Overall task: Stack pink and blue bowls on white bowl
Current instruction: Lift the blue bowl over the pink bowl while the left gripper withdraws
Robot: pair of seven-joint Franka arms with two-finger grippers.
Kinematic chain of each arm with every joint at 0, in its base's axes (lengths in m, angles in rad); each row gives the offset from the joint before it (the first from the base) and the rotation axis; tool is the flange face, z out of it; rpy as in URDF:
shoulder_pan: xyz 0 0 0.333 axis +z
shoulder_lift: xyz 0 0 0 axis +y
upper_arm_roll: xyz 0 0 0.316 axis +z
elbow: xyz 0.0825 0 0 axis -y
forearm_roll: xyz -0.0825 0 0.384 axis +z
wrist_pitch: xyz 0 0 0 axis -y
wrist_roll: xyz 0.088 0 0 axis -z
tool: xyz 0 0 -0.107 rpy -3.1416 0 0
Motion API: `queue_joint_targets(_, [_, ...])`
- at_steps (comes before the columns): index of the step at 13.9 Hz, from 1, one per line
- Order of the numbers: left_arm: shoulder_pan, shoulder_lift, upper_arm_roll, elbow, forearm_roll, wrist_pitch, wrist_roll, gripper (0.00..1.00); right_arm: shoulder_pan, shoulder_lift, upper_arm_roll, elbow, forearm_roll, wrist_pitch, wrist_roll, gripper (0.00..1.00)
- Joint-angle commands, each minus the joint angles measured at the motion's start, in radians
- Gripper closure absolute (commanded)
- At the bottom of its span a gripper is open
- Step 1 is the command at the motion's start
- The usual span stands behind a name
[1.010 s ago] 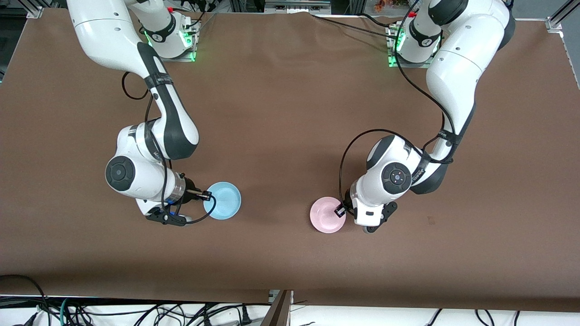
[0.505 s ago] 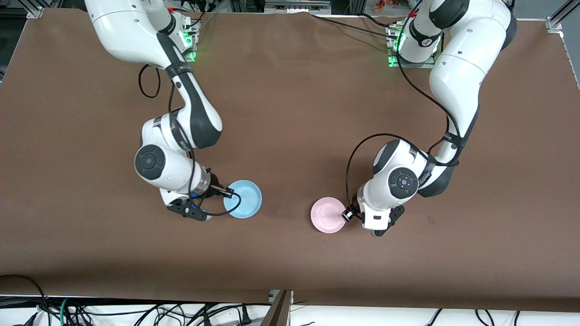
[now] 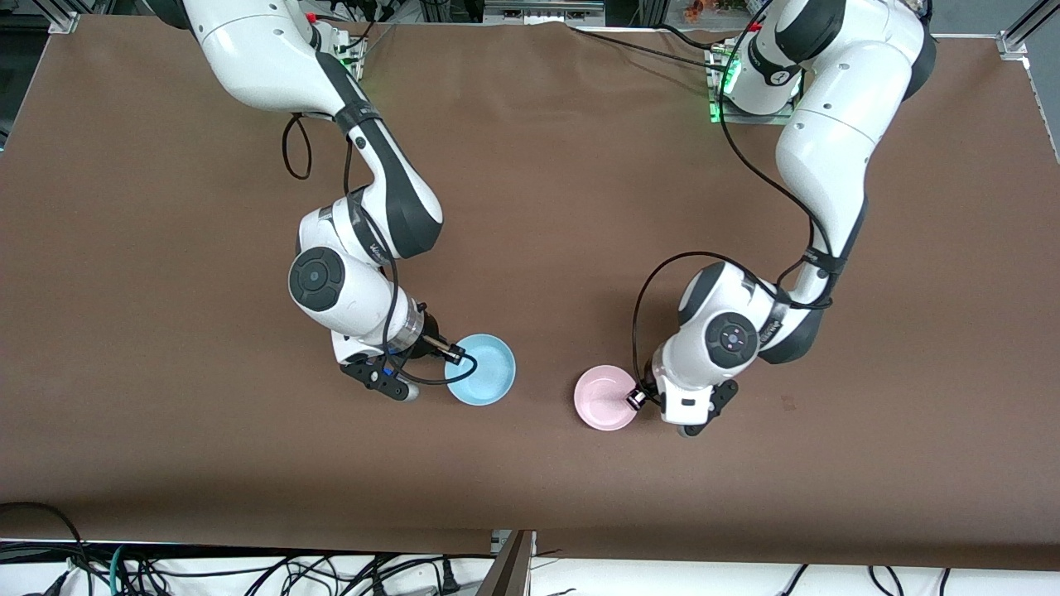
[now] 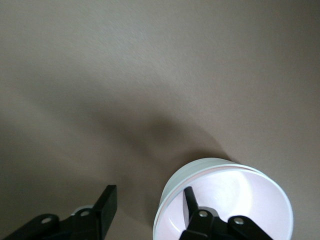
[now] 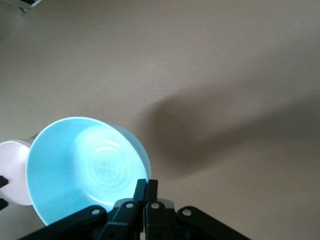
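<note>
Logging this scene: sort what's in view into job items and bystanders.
Job: blue bowl, rim pinched by right gripper; pink bowl, open left gripper straddling its rim. White bowl under the pink bowl.
Bystanders: table, cables nearer the front camera.

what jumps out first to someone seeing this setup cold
Two white arms reach down onto a brown table, each at a small pastel bowl. The right gripper is shut on the rim of the blue bowl, which looks tilted in the right wrist view. Toward the left arm's end, the left gripper is open, its fingers astride the rim of the pink bowl.
</note>
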Motion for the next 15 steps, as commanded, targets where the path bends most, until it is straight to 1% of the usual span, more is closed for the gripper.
queue_joint_targets(1, [0.003, -0.029, -0.012, 0.093, -0.055, -0.165, 0.016, 0.34, -0.006, 0.021, 0.005, 0.067, 0.080, -0.005, 0.038, 1.00])
queue_joint_targets(3, [0.007, -0.053, -0.026, 0.165, -0.130, -0.284, 0.014, 0.28, -0.005, 0.027, 0.007, 0.086, 0.094, 0.015, 0.081, 1.00])
queue_joint_targets(4, [0.017, -0.084, -0.024, 0.186, -0.175, -0.349, 0.017, 0.26, -0.003, 0.035, 0.025, 0.090, 0.098, 0.047, 0.122, 1.00])
queue_joint_targets(5, [0.049, -0.114, -0.026, 0.196, -0.196, -0.399, 0.030, 0.23, -0.005, 0.041, 0.057, 0.090, 0.100, 0.102, 0.166, 1.00])
queue_joint_targets(6, [0.088, -0.152, -0.033, 0.196, -0.204, -0.455, 0.106, 0.22, -0.005, 0.053, 0.080, 0.090, 0.100, 0.160, 0.218, 1.00])
queue_joint_targets(9, [0.191, -0.283, -0.036, 0.194, -0.203, -0.622, 0.470, 0.21, 0.006, 0.114, 0.158, 0.113, 0.100, 0.350, 0.323, 1.00])
queue_joint_targets(10, [0.226, -0.317, -0.035, 0.194, -0.200, -0.663, 0.584, 0.21, 0.023, 0.144, 0.169, 0.136, 0.098, 0.399, 0.348, 1.00])
queue_joint_targets(12, [0.299, -0.367, -0.024, 0.191, -0.187, -0.720, 0.797, 0.21, 0.070, 0.203, 0.169, 0.179, 0.098, 0.501, 0.404, 1.00])
queue_joint_targets(13, [0.332, -0.387, -0.024, 0.187, -0.149, -0.730, 0.901, 0.21, 0.093, 0.234, 0.169, 0.196, 0.098, 0.566, 0.421, 1.00])
queue_joint_targets(15, [0.363, -0.410, -0.024, 0.179, -0.048, -0.731, 1.099, 0.21, 0.135, 0.291, 0.169, 0.219, 0.098, 0.679, 0.423, 1.00])
